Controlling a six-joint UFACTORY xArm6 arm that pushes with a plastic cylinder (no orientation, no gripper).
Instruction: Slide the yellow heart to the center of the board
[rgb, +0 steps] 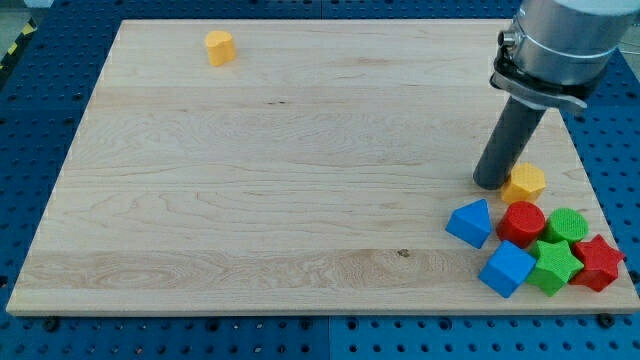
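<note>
The yellow heart (219, 46) sits near the view's top left of the wooden board (250, 170), far from the other blocks. My tip (491, 183) rests on the board at the view's right, just left of a yellow hexagon (524, 182) and touching or nearly touching it. The tip is far to the right of and below the yellow heart.
A cluster lies at the view's bottom right: a blue triangle (470, 222), a red cylinder (521, 223), a green cylinder (566, 226), a blue cube (507, 268), a green star (553, 265) and a red star (598, 263). The arm's grey body (560, 40) hangs over the top right corner.
</note>
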